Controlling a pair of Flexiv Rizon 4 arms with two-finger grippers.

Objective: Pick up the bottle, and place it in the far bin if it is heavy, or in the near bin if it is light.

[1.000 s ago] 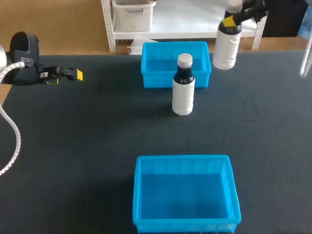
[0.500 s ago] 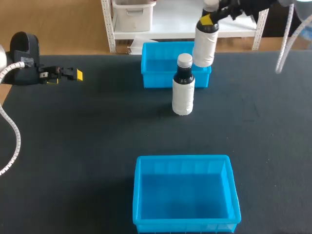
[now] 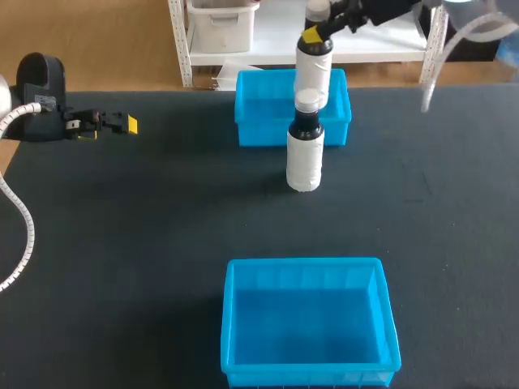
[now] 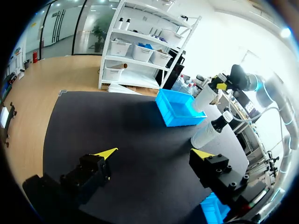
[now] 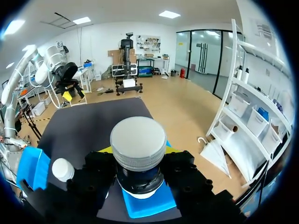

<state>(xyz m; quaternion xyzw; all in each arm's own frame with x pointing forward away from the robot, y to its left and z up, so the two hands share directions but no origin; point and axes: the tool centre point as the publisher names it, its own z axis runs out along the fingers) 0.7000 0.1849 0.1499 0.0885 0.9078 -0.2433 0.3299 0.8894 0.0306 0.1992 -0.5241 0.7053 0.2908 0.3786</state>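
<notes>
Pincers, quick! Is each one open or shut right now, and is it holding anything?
Left pincer: open, holding nothing.
Right pincer: shut on the bottle, gripped at its neck.

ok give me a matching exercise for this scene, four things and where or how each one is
1. held bottle
2. standing bottle
3. left gripper
4. far bin

a. fingers open, at the left side of the table
b. blue, at the table's far edge
c. upright on the table
d. clamped in the right gripper

Pairs: 1-d, 2-c, 3-a, 4-b
</notes>
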